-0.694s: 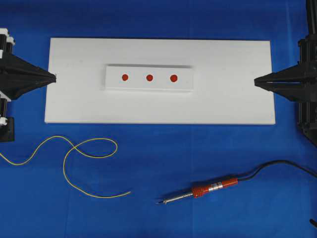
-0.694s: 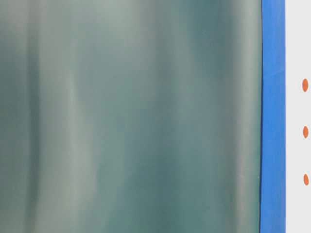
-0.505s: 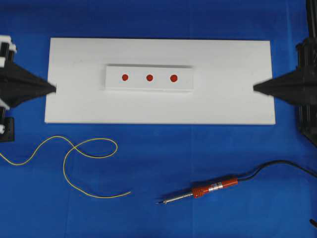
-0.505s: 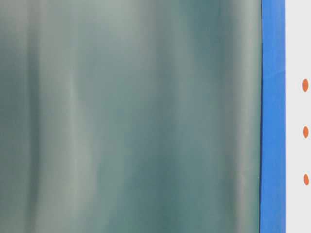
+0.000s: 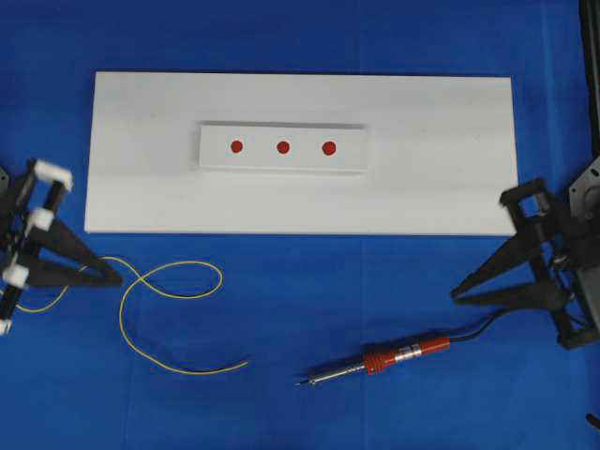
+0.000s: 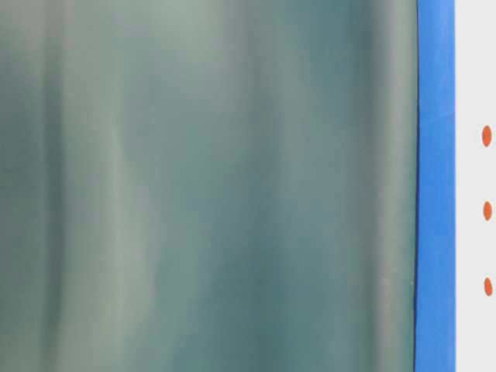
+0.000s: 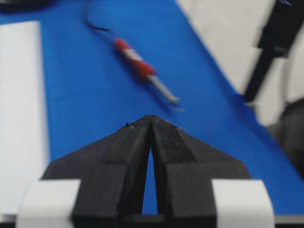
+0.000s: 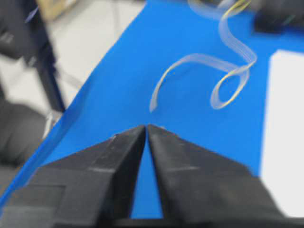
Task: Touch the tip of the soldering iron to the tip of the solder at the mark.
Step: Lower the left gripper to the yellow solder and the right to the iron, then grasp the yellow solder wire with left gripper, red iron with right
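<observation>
Overhead, left hand [image 5: 114,277]: fingertips together, holding nothing, tip just beside the solder's upper loop.
Overhead, right hand [image 5: 457,293]: fingertips together, holding nothing, above the soldering iron's black cord [image 5: 492,320].
Overhead, solder [image 5: 169,292]: thin yellow wire lying in loops on the blue bench [image 5: 309,281], cut end pointing right.
Overhead, soldering iron [image 5: 389,358]: lies flat on the bench right of the solder, well apart from it, dark tip pointing left.
Overhead, white board [image 5: 141,187]: carries a raised white strip [image 5: 281,162] with three red marks [image 5: 282,147].
Table-level: mostly a blurred grey-green surface; blue edge and three red marks at right.
Left wrist: fingers meet at the tips; iron ahead, blurred.
Right wrist: fingers meet at the tips; solder ahead, blurred.
</observation>
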Robot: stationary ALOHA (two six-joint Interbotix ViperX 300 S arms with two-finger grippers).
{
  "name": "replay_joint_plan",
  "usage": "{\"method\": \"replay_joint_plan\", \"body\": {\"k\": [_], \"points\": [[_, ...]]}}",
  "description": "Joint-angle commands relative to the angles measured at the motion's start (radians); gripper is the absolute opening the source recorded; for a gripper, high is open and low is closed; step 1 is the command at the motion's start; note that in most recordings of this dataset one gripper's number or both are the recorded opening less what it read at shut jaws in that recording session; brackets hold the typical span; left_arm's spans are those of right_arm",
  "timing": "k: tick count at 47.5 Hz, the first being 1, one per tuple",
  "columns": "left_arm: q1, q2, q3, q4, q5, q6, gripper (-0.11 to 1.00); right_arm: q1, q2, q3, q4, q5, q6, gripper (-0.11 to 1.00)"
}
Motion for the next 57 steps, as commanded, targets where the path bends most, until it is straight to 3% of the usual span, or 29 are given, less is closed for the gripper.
{"method": "replay_joint_plan", "body": {"k": [1,4,11,13,16,27,40,57], "points": [[-0.032,0.051,-0.025,0.0,-0.043,-0.015,0.05,0.044,0.057,-0.035,0.015,-0.014,0.026,0.25],[-0.054,0.097,-0.026,0.0,-0.048,-0.034,0.19,0.069,0.094,-0.043,0.032,-0.018,0.044,0.42],[-0.106,0.213,-0.032,0.0,-0.06,-0.046,0.63,0.103,0.19,-0.061,0.074,-0.021,0.049,0.84],[-0.12,0.245,-0.037,0.0,-0.066,-0.046,0.74,0.106,0.219,-0.063,0.078,-0.028,0.049,0.9],[-0.135,0.305,-0.043,-0.002,-0.078,-0.049,0.86,0.109,0.267,-0.06,0.087,-0.051,0.049,0.9],[-0.186,0.495,-0.029,-0.002,-0.253,-0.077,0.81,0.143,0.488,-0.028,0.146,-0.272,0.049,0.89],[-0.201,0.73,-0.054,-0.008,-0.396,-0.121,0.8,0.198,0.721,-0.038,0.293,-0.423,0.048,0.89],[-0.186,0.871,-0.12,-0.011,-0.407,-0.132,0.78,0.209,0.862,-0.083,0.321,-0.471,0.046,0.87]]}}
